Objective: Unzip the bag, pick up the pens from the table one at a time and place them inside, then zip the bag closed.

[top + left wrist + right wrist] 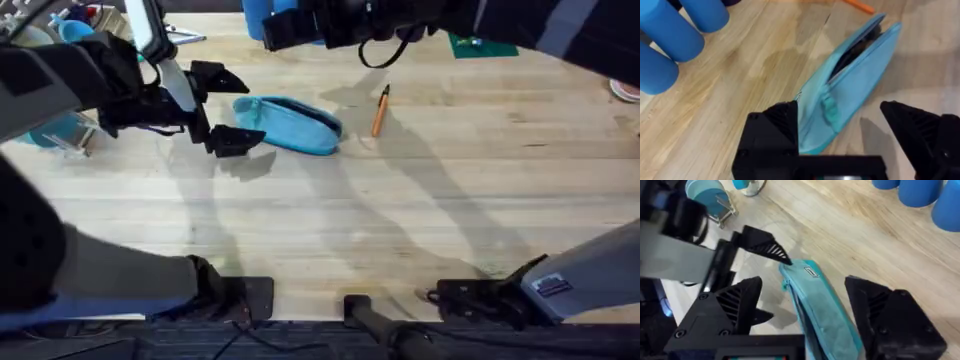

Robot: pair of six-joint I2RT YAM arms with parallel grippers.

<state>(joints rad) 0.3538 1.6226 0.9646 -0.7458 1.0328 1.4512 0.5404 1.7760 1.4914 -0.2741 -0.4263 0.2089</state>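
your left hand (225,105) sits at the left end of the bag (290,124), fingers spread apart, one on each side of that end with nothing clamped yet. in the left wrist view the hand (840,135) straddles the near end of the bag (850,80), and the small zipper pull (830,111) lies between the fingers, just ahead of them. the bag's mouth looks partly parted toward the far end, dark inside, so i judge the unzip step is under way or nearly done, though you can't see the full zipper line.

your right hand (805,315) hangs above the same bag (820,310), fingers wide apart and holding nothing; its view looks down the pouch toward the left hand (760,270).

the relation that matters: the bag's long axis runs left to right on the wooden surface (400,230), tilted slightly, with your left hand on its left end. the orange pen (380,110) lies just beyond the bag's right end, apart from it, its long axis nearly crosswise to the bag's, black tip pointing away from you. it lies on the right arm's side, so that arm looks the better placed for the pick, while the left can steady the bag. blue cups (675,35) stand well off to the side.
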